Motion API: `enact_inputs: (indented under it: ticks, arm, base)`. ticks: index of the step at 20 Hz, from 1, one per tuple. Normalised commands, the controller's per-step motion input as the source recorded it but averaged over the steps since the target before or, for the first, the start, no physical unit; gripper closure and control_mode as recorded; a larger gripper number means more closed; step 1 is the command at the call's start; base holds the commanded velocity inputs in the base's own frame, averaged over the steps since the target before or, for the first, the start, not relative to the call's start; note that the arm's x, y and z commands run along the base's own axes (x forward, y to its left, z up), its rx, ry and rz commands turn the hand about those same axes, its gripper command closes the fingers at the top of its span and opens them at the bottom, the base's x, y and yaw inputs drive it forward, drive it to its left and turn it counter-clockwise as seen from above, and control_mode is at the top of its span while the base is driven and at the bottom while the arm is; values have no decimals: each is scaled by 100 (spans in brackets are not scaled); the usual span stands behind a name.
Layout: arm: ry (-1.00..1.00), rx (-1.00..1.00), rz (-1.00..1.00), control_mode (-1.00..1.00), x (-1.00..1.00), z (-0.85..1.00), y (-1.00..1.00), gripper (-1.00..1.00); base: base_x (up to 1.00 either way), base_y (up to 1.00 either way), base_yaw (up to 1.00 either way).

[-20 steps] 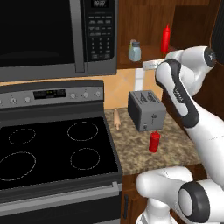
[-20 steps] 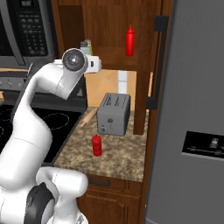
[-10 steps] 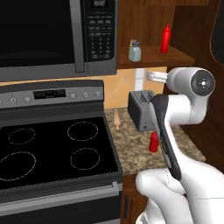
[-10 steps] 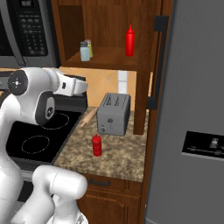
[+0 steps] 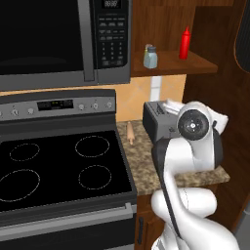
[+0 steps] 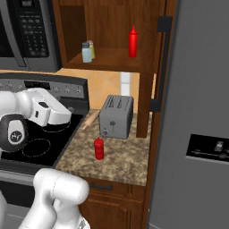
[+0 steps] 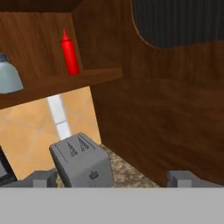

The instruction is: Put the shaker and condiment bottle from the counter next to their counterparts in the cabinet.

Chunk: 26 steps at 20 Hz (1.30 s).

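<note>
Reaching for the condiment bottle (image 6: 99, 148) on the counter (image 6: 125, 161).
The gripper (image 7: 111, 179) is standing wide apart, empty; it is needing to drop squarely over the cap, clearing the toaster (image 6: 116, 116).

Toaster (image 6: 116, 116) behind condiment bottle (image 6: 99, 148); open counter (image 6: 120, 159) around.

Toaster (image 6: 116, 116) beside stovetop (image 5: 58, 166) (microwave (image 5: 63, 39) above).
</note>
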Motion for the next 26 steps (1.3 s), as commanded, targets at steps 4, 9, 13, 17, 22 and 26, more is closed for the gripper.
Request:
enact_inputs:
  ticks: [4, 9, 13, 17, 22, 26]
  arm:
    - [-2, 0, -7, -100, -29, -41, 0, -100]
    - [-3, -6, -4, -100, -18, -60, 9, -100]
    - [-16, -13, -1, -100, -4, -81, 5, -100]
    - [-22, -8, -4, -100, 0, -83, 0, -100]
    - [-13, -3, -5, -100, 0, -70, -2, -100]
    - [-6, 0, -3, -100, 0, -62, -7, -100]
  base:
    - [0, 0, 0]
    - [0, 0, 0]
    - [0, 0, 0]
    - [0, 0, 0]
    - [0, 0, 0]
    - [0, 0, 0]
